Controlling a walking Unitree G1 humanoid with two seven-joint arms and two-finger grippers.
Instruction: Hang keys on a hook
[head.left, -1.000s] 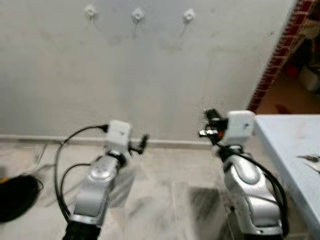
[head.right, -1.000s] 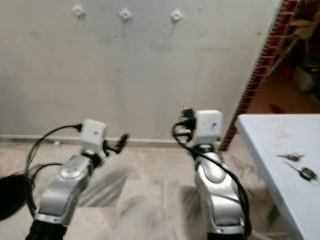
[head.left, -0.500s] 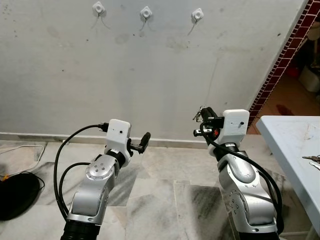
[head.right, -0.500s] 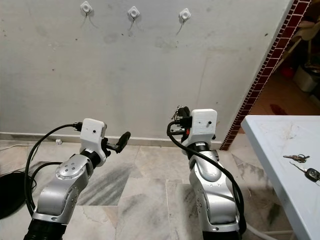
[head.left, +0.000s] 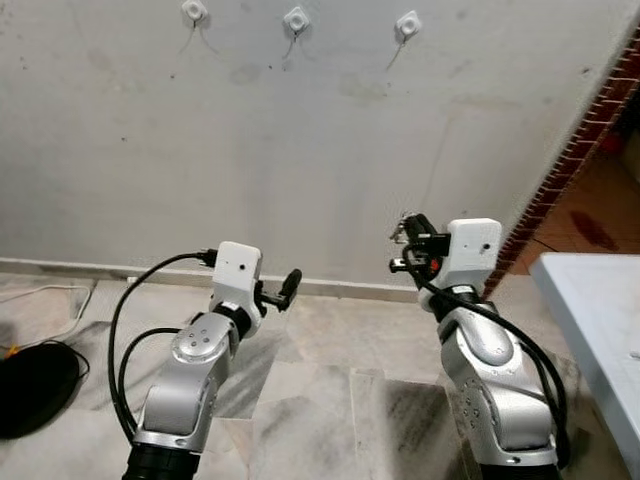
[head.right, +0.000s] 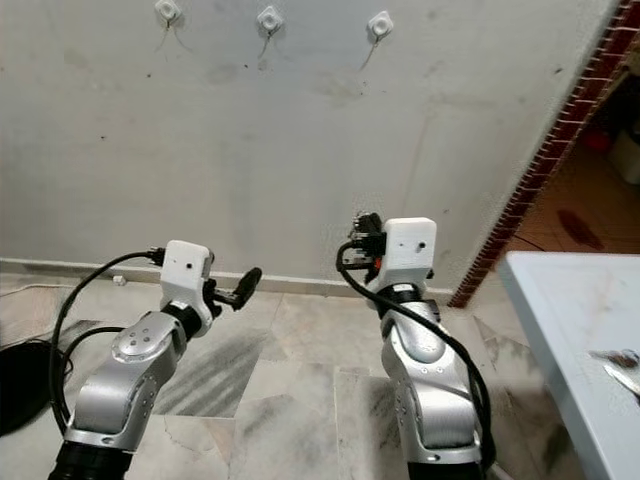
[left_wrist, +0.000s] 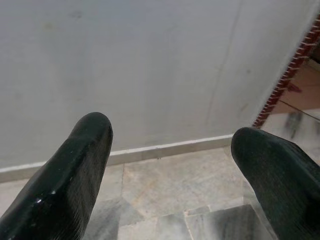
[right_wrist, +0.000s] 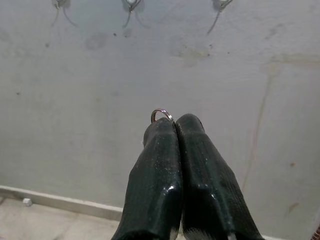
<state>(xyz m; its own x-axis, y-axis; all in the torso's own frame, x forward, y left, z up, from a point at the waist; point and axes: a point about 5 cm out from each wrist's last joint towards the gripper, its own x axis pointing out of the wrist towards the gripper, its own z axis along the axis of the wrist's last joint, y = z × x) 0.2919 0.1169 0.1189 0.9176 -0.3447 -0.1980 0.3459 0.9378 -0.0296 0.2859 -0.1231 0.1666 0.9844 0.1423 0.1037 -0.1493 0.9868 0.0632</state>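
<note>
Three white hooks are fixed high on the grey wall: a left hook (head.left: 193, 10), a middle hook (head.left: 296, 18) and a right hook (head.left: 407, 24). My right gripper (head.left: 405, 232) is raised in front of the wall, well below the hooks, and is shut on the keys. In the right wrist view a small metal key ring (right_wrist: 161, 114) sticks out above the pressed-together fingertips (right_wrist: 162, 132), with the hooks (right_wrist: 131, 4) far ahead. My left gripper (head.left: 290, 283) is held lower and stands open (left_wrist: 172, 135) with nothing between its fingers.
A pale table (head.right: 570, 310) stands at the right with another set of keys (head.right: 615, 357) on it. A red brick wall edge (head.left: 590, 120) borders a doorway. A black object (head.left: 35, 385) and a cable lie on the tiled floor at left.
The picture has sharpened and shifted, so the camera moved: the table now sits further right. Both arms keep the same pose, and the right gripper still holds the keys.
</note>
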